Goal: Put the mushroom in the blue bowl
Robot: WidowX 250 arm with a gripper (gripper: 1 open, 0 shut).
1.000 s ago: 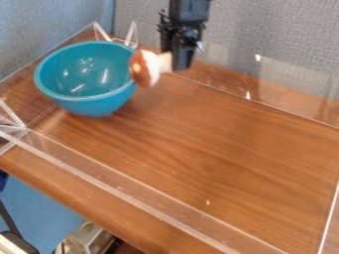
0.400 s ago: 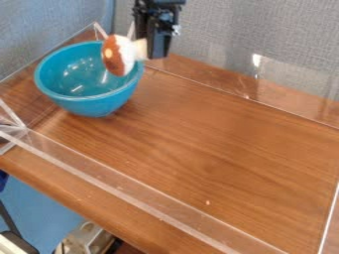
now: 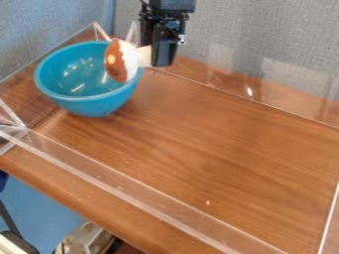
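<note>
At the far left a clear acrylic wall (image 3: 54,60) borders a wooden table (image 3: 199,129), and just inside that corner sits the blue bowl (image 3: 86,81), upright, glossy turquoise, its hollow showing nothing but a few highlights. Above the bowl's right rim hangs the mushroom (image 3: 119,62), its orange-brown cap and pale stem blurred together and tilted, clear of the tabletop and not resting in the bowl; it overlaps the rim's far-right edge from this angle, so whether it hangs over the bowl's opening or just behind it cannot be told. Right of the mushroom the black gripper (image 3: 157,55) points steeply downward from the top edge of the view. Its fingers are drawn together, and the mushroom sits at their left side, apparently pinched at its edge, though the contact itself is too small and soft to make out. Farther right the brown tabletop stretches bare toward the other transparent walls (image 3: 284,79), which catch bright reflections along the back and the right side.
</note>
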